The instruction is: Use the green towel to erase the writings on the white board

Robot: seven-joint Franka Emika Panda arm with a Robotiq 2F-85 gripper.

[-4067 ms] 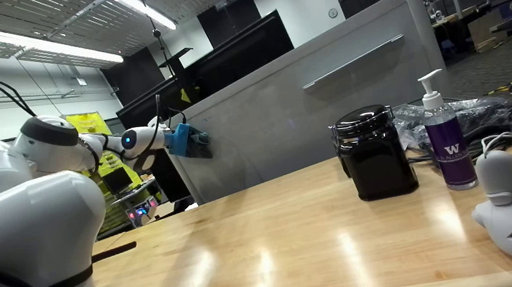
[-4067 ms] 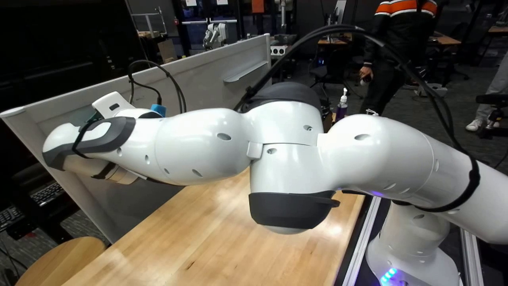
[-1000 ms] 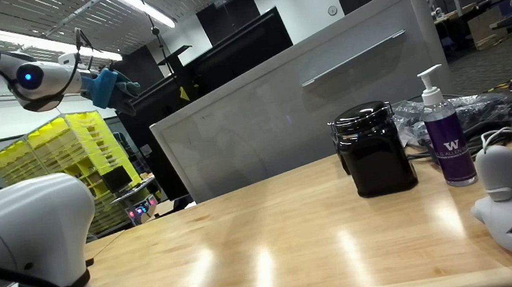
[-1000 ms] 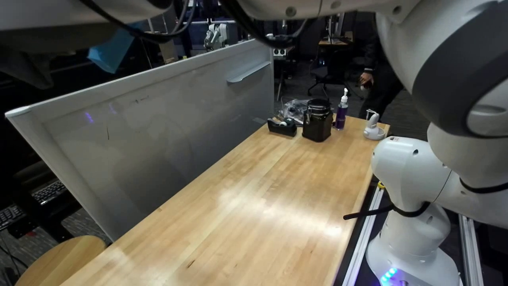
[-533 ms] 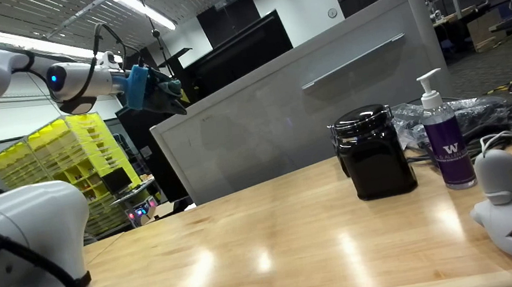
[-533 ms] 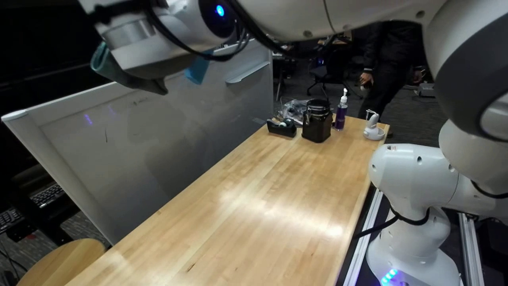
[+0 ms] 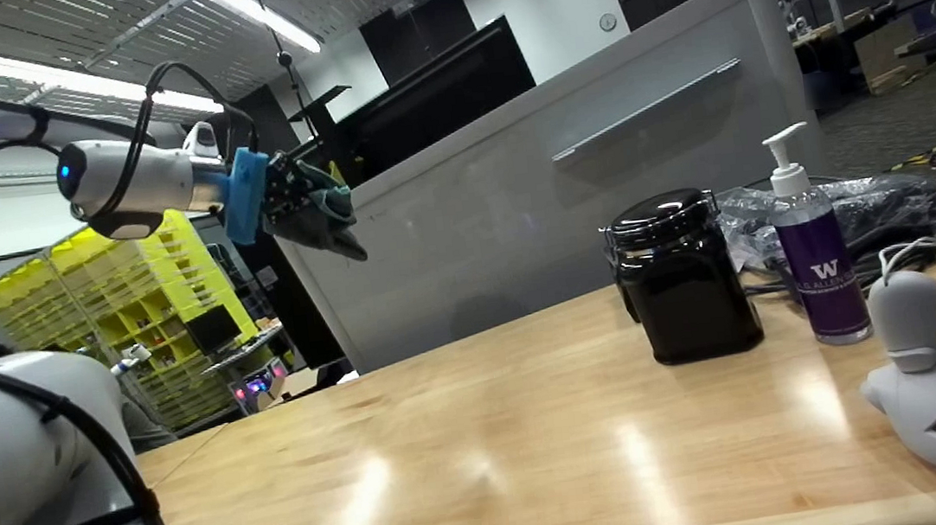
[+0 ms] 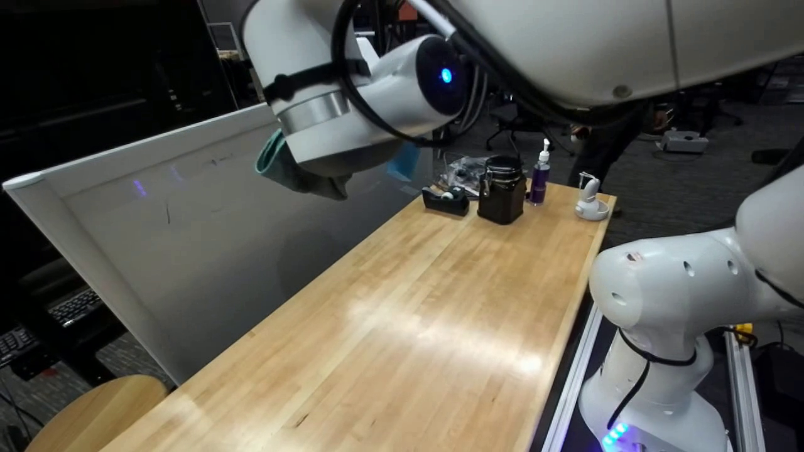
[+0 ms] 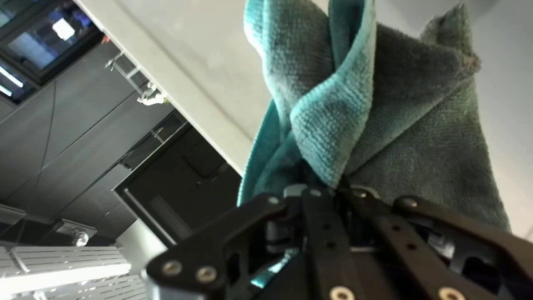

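Note:
My gripper [image 9: 335,191] is shut on the green towel [image 9: 333,108], which hangs bunched and folded beyond the fingertips. The towel also shows in both exterior views [image 7: 330,207] [image 8: 289,166], held high above the table. The white board [image 8: 207,251] stands upright along the table's far side and also shows in an exterior view [image 7: 499,224]. Thin dark marks [image 8: 168,213] and a small scribble [image 8: 217,161] show on its upper part. Purple streaks [image 8: 139,188] there may be writing or reflections. The towel is in front of the board; I cannot tell whether it touches.
On the wooden table [image 8: 377,326] stand a black jar [image 7: 688,283], a purple pump bottle [image 7: 820,260], a grey controller [image 7: 932,370] and a tape dispenser [image 8: 446,201]. A small ledge [image 7: 645,111] sticks out from the board. A round stool [image 8: 100,414] stands beside the table.
Over the last second my gripper and the towel have moved right and down in both exterior views. About four seconds ago the arm reached lower at the board's end. The towel stays held.

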